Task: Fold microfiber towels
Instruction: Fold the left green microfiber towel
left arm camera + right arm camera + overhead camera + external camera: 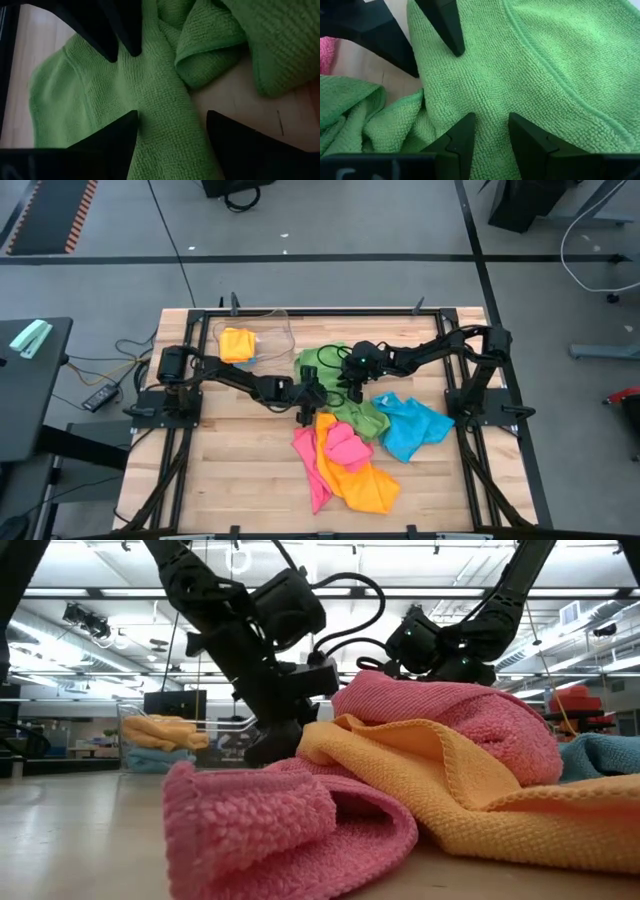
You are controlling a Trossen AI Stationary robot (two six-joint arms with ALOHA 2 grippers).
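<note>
A green microfiber towel (345, 408) lies crumpled at the table's middle, its near part under the orange towel (362, 480). Pink towels (345, 445) and a blue towel (415, 428) lie around it. My left gripper (308, 408) and my right gripper (350, 392) stand close together over the green towel, each part open. In the low view a pink towel (300, 820) and the orange one (470, 790) fill the foreground; my left gripper (270, 745) shows low behind them, and my right gripper's fingers are hidden. My left gripper (172, 145) has a gathered ridge of the green towel (170, 120) between its two open fingers, coming from above and pointing down. The towel's flat part (60, 100) lies on the table beside it. My right gripper (491, 140) holds its two fingers part open at the green towel (492, 107), away from the hemmed edge (560, 85), from above. The cloth runs fairly smooth from there to my left gripper's finger (451, 35). Crumpled folds (375, 125) lie on the table alongside.
A clear plastic bin (262, 332) with an orange-yellow towel (236, 343) stands at the far left of the table. Bare wood lies at the near left (240, 460) and near right (450, 480). The black frame rail (320, 310) runs around the table.
</note>
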